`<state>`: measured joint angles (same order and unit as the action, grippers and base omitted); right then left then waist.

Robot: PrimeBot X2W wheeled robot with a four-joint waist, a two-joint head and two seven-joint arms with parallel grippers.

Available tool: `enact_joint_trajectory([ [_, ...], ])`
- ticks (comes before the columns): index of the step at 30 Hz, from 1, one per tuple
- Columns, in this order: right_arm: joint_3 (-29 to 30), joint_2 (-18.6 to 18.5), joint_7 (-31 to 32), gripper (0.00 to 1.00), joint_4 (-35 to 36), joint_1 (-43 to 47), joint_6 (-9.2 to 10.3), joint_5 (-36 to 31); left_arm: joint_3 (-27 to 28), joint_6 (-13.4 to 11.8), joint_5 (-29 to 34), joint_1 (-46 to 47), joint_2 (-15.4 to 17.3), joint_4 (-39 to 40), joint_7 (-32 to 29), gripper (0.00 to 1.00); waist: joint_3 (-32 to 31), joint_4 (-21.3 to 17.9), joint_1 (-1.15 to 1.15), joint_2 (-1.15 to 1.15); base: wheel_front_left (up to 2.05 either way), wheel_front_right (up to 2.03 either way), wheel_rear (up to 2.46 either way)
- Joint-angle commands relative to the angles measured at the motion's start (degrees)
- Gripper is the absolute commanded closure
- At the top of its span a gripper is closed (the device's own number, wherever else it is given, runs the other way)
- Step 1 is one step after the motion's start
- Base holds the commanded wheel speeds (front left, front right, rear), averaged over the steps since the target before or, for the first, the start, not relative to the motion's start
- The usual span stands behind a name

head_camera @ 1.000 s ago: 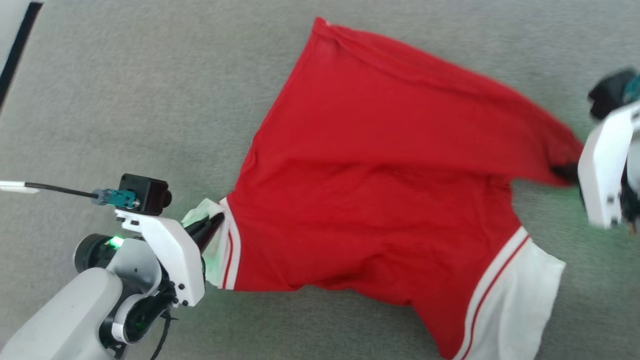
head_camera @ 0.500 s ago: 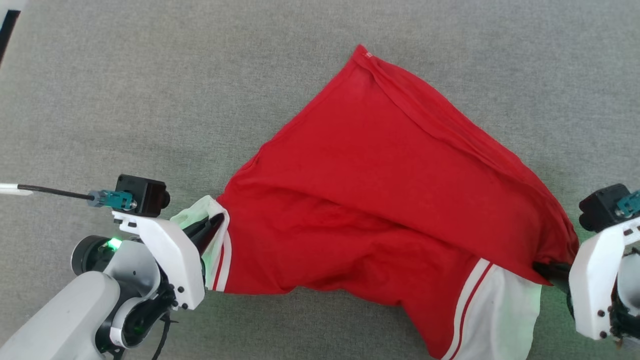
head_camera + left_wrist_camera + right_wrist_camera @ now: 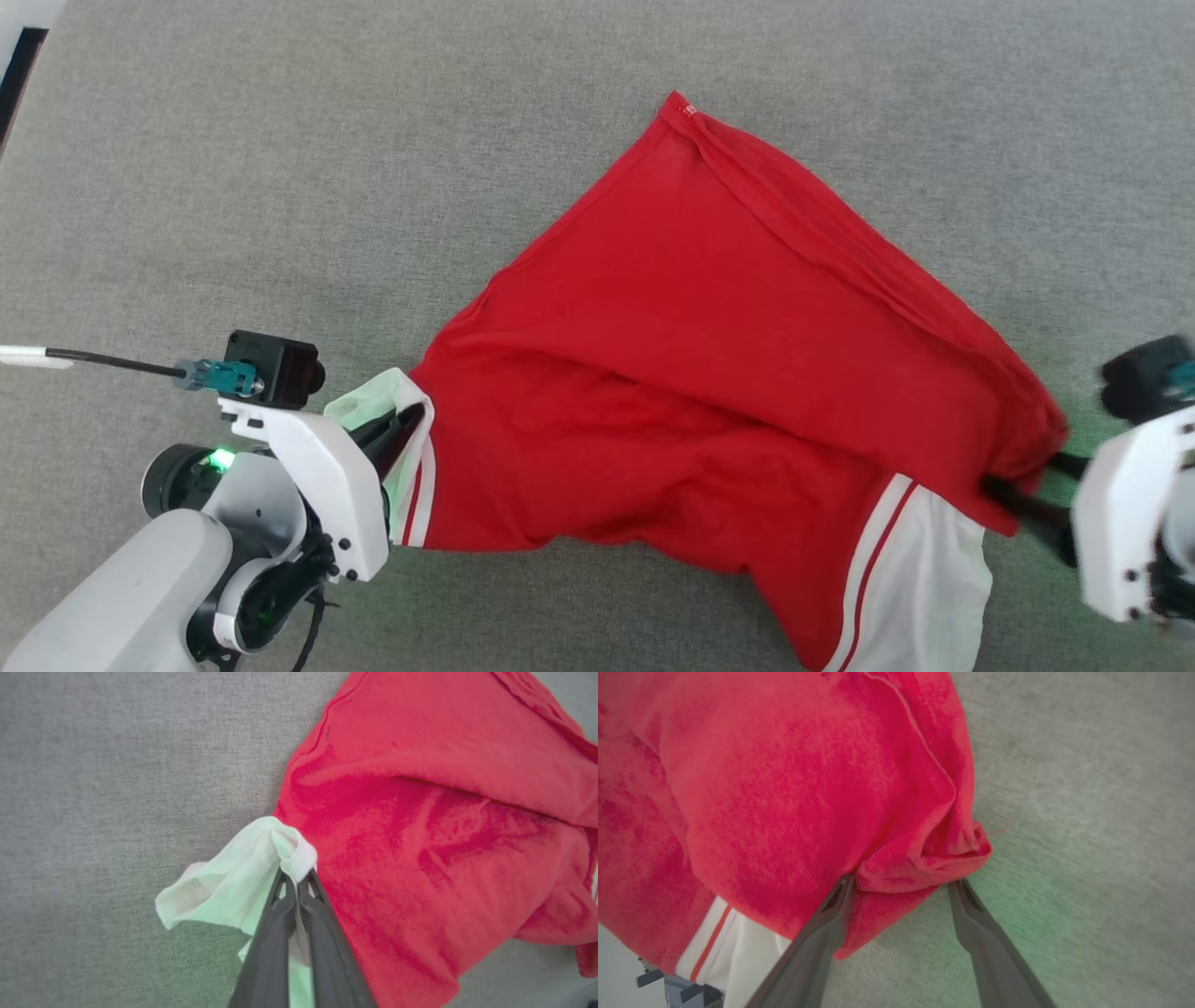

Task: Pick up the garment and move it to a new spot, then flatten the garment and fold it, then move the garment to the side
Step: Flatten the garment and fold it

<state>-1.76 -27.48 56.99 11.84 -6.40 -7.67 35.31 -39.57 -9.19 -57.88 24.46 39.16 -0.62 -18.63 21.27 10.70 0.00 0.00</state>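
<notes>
Garment (image 3: 709, 373) lies on the grey surface (image 3: 233, 187), in the middle of the head view, between the two grippers. It is a red T-shirt with white sleeves, and each sleeve has red and white stripes at its seam. One corner of the red body points to the far side. The cloth has several folds and is not flat.

The left gripper (image 3: 403, 427) is at the near left. Its two dark fingers are pressed together on the white sleeve (image 3: 233, 882), and in the left wrist view the sleeve edge wraps over the fingertips.

The right gripper (image 3: 1022, 476) is at the right edge, with its jaws spread wide. In the right wrist view a bunched red corner (image 3: 924, 858) of the garment sits between the two fingertips. Whether it touches them I cannot tell.

The second white sleeve (image 3: 924, 579) lies at the near right, partly under the red cloth.
</notes>
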Motion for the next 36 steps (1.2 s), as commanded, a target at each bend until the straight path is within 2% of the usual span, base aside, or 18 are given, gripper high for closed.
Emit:
enact_joint_trajectory([
  [1, 1.4, -0.6, 1.6, 0.00, 2.2, 1.0, 0.30, 0.6, -0.1, -0.2, -0.3, -0.4, 0.0, 0.3, 0.1, 1.00, -0.4, 0.0, 0.00, 0.00, 0.00, 0.00, 0.00],
  [7, 5.5, -0.6, 3.6, 0.00, 12.9, -2.3, 0.18, -0.7, -0.6, -0.3, -0.2, -0.7, -0.4, 0.9, -0.2, 1.00, -1.1, 1.0, 0.00, 0.00, 0.00, 0.00, 0.00],
  [11, 5.3, 0.2, 2.1, 0.00, 14.5, -6.5, 0.18, -1.4, -1.1, 0.0, 0.1, -0.1, -0.9, 0.8, -0.2, 1.00, -1.1, 2.2, 0.00, 0.00, 0.00, 0.00, 0.00],
  [14, 3.2, 0.8, -0.6, 0.00, 12.6, -11.7, 0.18, -2.2, -1.8, 0.6, 0.4, 1.0, -2.1, 0.6, -0.4, 1.00, -0.7, 4.0, 0.00, 0.00, 0.00, 0.00, 0.00],
  [18, -1.7, 0.7, -5.6, 0.00, 6.2, -20.0, 0.18, -2.1, -3.2, 1.9, 1.1, 2.7, -4.0, 0.2, -0.7, 1.00, 0.1, 7.1, 0.00, 0.00, 0.00, 0.00, 0.00],
  [25, -12.5, -2.3, -13.9, 0.00, -11.7, -33.4, 0.18, -1.8, -5.9, 4.9, 2.6, 7.1, -8.6, -2.2, -1.3, 1.00, 1.6, 13.4, 0.00, 0.00, 0.00, 0.00, 0.00],
  [36, -28.2, -6.8, -16.6, 0.00, -35.7, -46.4, 0.18, 0.7, -8.7, 9.7, 3.5, 11.4, -14.9, -7.8, 0.1, 1.00, 4.1, 21.0, 0.00, 0.00, 0.00, 0.00, 0.00],
])
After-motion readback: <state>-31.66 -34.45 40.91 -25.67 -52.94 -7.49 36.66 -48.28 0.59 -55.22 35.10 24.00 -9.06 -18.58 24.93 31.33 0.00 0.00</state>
